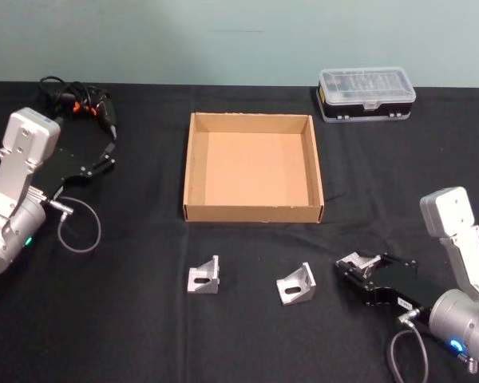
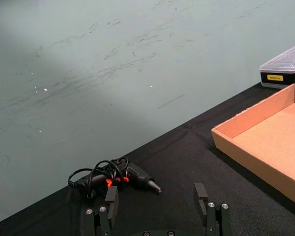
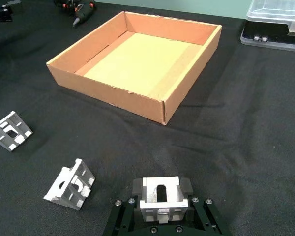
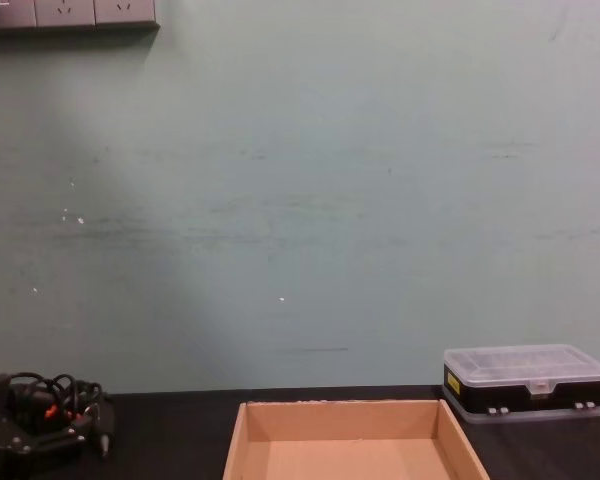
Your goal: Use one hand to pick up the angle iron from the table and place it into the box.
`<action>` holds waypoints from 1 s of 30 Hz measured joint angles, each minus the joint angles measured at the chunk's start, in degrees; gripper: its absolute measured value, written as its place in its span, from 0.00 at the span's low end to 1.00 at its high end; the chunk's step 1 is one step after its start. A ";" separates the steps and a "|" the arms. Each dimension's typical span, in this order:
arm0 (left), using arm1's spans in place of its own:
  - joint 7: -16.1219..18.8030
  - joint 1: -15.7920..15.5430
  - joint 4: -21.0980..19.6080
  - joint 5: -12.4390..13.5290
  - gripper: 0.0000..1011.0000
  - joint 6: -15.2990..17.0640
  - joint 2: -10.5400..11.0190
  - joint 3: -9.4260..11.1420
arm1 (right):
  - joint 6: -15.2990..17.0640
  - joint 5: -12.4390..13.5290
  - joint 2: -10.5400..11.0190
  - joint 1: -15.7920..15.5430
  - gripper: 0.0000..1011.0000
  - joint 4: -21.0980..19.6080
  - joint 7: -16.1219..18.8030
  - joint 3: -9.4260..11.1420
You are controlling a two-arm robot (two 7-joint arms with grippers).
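table: black matte top; it carries every item you see listed here.
box: tan cardboard tray with low walls, at the table's centre.
right gripper: your working hand, low over the table, near the box's front right corner; its fingers are clamped on either side of one angle iron.
held angle iron: silver, slotted face up, pinched between the black fingers; you cannot tell whether it touches the table.
middle angle iron: loose on the table, just left of the right gripper, in front of the box.
left angle iron: loose on the table before the box's left front corner, well apart from the middle one.
left gripper: parked at the table's left side, fingers spread wide, gripping nothing.
hot glue gun: black, with tangled cable, back left by the wall.
plastic case: black, clear lid shut, back right, behind the box.
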 joint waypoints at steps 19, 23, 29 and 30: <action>0.00 0.00 0.00 0.00 0.99 0.00 0.00 0.00 | -2.03 2.21 -1.74 8.49 0.45 -1.99 5.10 5.38; 0.00 0.00 0.00 0.00 0.99 0.00 0.00 0.00 | -0.38 2.53 -1.74 13.97 0.45 -0.40 6.58 3.93; 0.00 0.00 0.00 0.00 0.99 -0.01 0.00 -0.01 | 2.69 1.82 -2.63 23.22 0.45 4.65 8.37 -0.28; 0.00 0.00 0.00 0.00 0.99 0.00 0.00 0.00 | 3.78 1.54 -3.05 25.55 0.45 6.18 8.81 -1.49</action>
